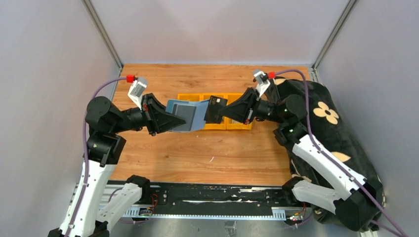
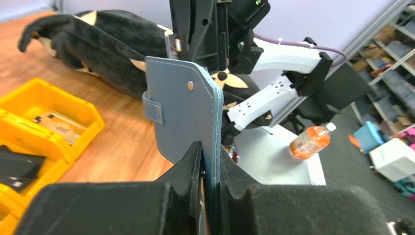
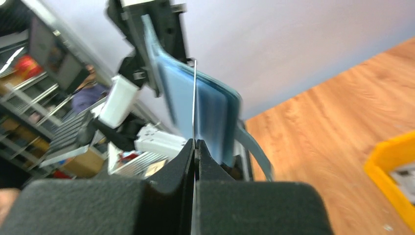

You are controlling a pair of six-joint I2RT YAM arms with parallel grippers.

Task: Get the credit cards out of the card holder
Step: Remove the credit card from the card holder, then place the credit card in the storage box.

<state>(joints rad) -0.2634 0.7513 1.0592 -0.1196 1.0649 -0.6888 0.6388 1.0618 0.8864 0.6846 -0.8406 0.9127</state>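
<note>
Partway, seemingly: left gripper [image 1: 169,121] clamps the card holder [image 1: 190,114] at 9 o'clock, right gripper [image 1: 210,109] pinches a credit card [image 3: 194,103] at 3 (two cards [image 2: 61,126] lie in yellow bins [image 2: 84,143]).

The card holder [image 1: 195,112] and a thin card [image 3: 195,98] span the gap between the left gripper [image 1: 179,121] and right gripper [image 1: 211,109], so nothing can pass there. Yellow bins [image 1: 237,126] sit just behind and beneath the right gripper, and a black plush [image 1: 326,118] crowds its arm's outer side. Below both grippers, on the near side, bare table [image 1: 207,153] lies open.
</note>
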